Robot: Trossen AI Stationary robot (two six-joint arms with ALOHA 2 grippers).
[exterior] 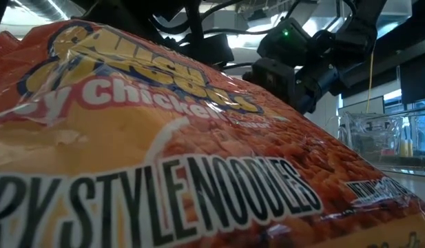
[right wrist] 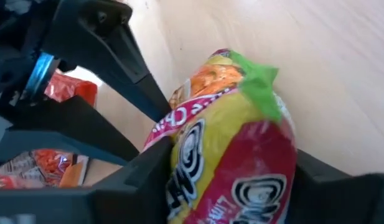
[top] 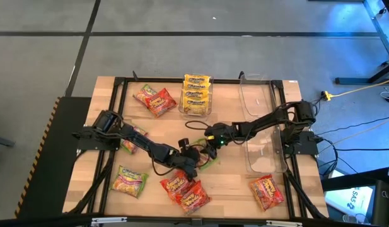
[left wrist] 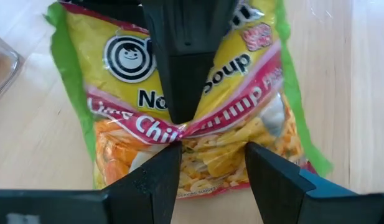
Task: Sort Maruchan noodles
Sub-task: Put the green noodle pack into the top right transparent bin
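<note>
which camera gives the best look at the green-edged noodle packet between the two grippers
The left wrist view: the green-edged packet lies label-up, nearly whole. The right wrist view shows it bulging between dark fingers; the high view, only a green sliver; the low view, nothing of it.

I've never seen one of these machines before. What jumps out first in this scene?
Both arms meet at the middle of the wooden table over one green-edged noodle packet: the right gripper has the packet between its fingers, while the left gripper points at the same packet. Yellow packets fill a clear bin at the far edge, and red-orange packets lie along the near edge.
</note>
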